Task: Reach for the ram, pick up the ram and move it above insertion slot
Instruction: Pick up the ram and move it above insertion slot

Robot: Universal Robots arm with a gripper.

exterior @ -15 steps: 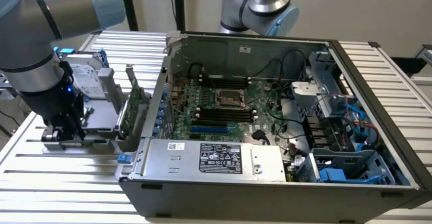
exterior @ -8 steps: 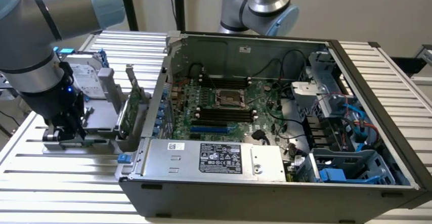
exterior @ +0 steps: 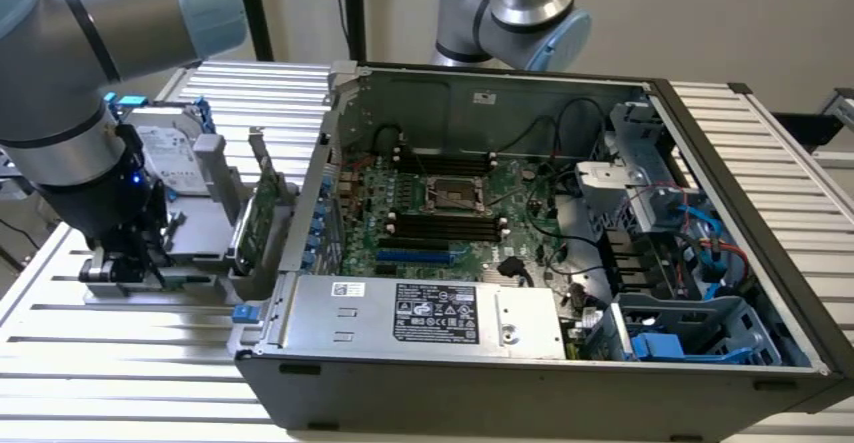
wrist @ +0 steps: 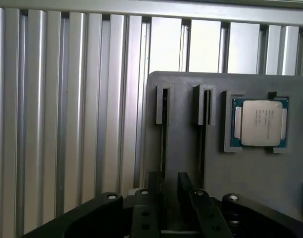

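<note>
My gripper (exterior: 127,263) hangs low over the grey parts holder (exterior: 200,238) at the exterior view's left. In the wrist view the gripper (wrist: 168,184) is open, its two dark fingers (wrist: 152,182) a short gap apart above the holder (wrist: 183,114). A narrow slot (wrist: 164,130) in the holder runs toward that gap and holds a thin dark strip seen edge-on; whether this is the ram I cannot tell. The strip sits ungripped between the fingers. The black memory slots (exterior: 447,228) lie on the motherboard inside the open computer case (exterior: 747,263).
A processor chip (wrist: 260,123) rests in a holder pocket beside a second slot (wrist: 204,124). A silver hard drive (exterior: 174,158) and an upright green expansion card (exterior: 267,203) stand between gripper and case. A second arm (exterior: 521,13) stands behind the case. The table (exterior: 107,363) is ribbed metal.
</note>
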